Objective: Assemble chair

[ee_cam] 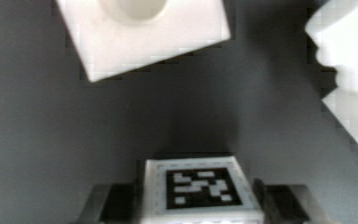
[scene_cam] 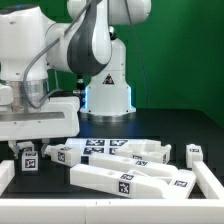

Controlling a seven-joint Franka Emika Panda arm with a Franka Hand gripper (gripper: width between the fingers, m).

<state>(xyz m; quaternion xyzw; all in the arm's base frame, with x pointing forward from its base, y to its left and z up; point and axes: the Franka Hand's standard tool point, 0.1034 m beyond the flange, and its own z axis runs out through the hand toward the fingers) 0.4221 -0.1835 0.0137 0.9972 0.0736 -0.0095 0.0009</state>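
My gripper (scene_cam: 36, 103) is at the exterior view's left, above the table. It is shut on a small white tagged chair part (scene_cam: 45, 124) and holds it on the table. In the wrist view the gripper (ee_cam: 197, 203) has a dark finger (ee_cam: 114, 203) on each side of this part's tagged edge (ee_cam: 197, 183). Near it lies a white piece with a round hole (ee_cam: 144, 35). More white chair parts with marker tags lie on the table: two long ones (scene_cam: 110, 150) (scene_cam: 130, 180) and two small blocks (scene_cam: 28, 155) (scene_cam: 193, 152).
The robot base (scene_cam: 108, 95) stands behind the parts. White rails border the work area at the front left (scene_cam: 6, 175) and front right (scene_cam: 210, 182). Another white part shows at the wrist view's edge (ee_cam: 345, 70). The table top is black.
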